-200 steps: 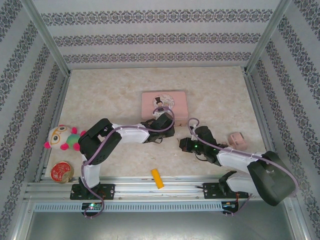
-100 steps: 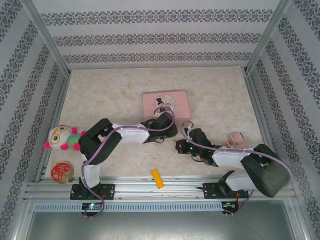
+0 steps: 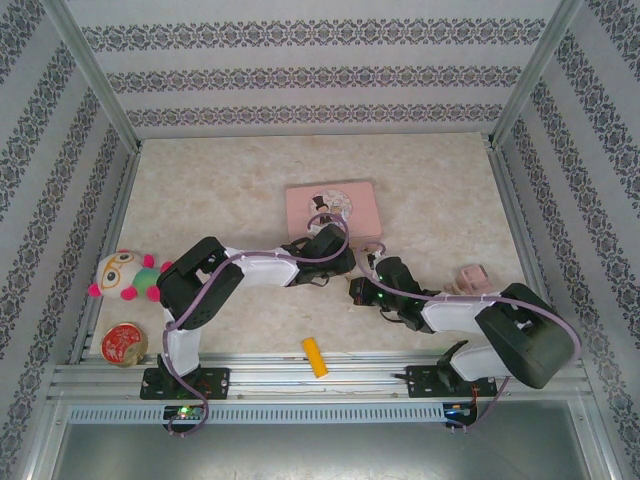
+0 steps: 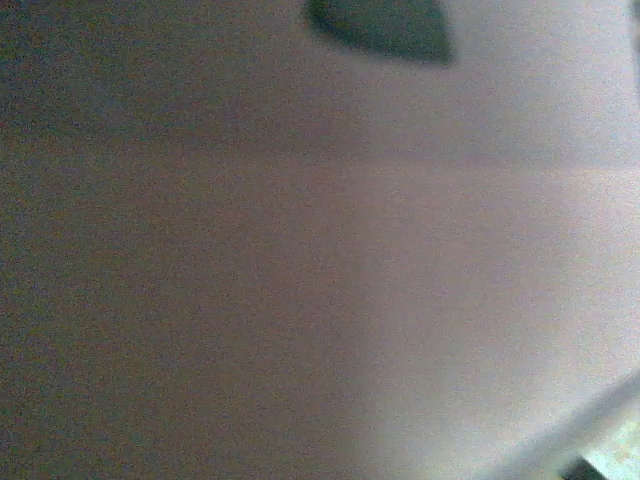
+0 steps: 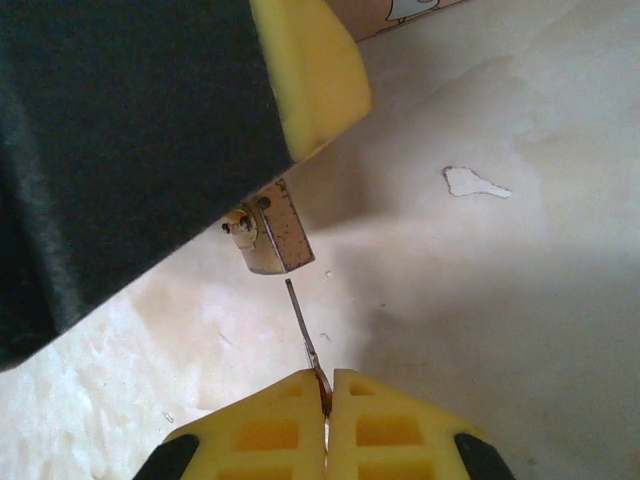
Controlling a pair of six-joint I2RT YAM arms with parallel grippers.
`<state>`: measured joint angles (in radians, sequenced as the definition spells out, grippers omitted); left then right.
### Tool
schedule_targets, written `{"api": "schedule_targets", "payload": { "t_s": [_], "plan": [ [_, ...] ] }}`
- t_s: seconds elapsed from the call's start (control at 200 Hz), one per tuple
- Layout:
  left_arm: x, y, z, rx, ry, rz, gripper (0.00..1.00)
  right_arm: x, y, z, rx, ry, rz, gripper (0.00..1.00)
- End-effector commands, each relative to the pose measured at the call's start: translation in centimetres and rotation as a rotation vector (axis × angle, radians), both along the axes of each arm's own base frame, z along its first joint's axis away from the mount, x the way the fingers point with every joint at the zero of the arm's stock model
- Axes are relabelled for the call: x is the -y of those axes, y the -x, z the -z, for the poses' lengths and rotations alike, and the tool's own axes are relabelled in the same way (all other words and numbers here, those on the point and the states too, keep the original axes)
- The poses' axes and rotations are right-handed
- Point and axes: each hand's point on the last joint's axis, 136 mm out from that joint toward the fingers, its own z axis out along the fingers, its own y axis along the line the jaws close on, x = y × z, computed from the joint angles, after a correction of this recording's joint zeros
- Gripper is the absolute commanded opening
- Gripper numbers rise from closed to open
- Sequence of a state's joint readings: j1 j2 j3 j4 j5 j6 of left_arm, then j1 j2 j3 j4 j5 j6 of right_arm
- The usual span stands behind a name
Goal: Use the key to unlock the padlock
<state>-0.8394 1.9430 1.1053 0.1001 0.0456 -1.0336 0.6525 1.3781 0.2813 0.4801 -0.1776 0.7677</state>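
We count two grippers, one pink tin (image 3: pixel 330 207), one padlock (image 5: pixel 270 238) and one key (image 5: pixel 303 325). The left gripper (image 3: pixel 336 266) clamps the padlock, a small brass block held off the table near the tin. The right gripper (image 5: pixel 327 388) is pinched tight on the slim grey key, its tip just beside the padlock body

Beige marbled tabletop (image 3: pixel 200 190), walls of striped floral wallpaper (image 3: pixel 320 70), aluminium frame rails (image 3: pixel 300 375), soft even light.

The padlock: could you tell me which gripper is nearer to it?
Left. The left gripper holds the padlock; the right gripper, shut on the key, is apart, key pointing at it.
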Motion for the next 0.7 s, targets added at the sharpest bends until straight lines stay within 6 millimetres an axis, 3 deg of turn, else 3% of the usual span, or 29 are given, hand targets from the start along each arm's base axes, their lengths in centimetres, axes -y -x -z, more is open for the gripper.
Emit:
{"api": "schedule_targets", "payload": {
  "t_s": [0.0,0.695],
  "plan": [
    [1.7,0.1,-0.4,-0.001,0.085,0.02,0.27,-0.6,-1.2,-1.3,0.052,-0.035,0.03,0.0],
    [1.9,0.0,-0.5,-0.007,0.107,0.013,0.27,0.9,-1.5,-2.0,0.107,-0.033,0.105,0.0]
  ]
}}
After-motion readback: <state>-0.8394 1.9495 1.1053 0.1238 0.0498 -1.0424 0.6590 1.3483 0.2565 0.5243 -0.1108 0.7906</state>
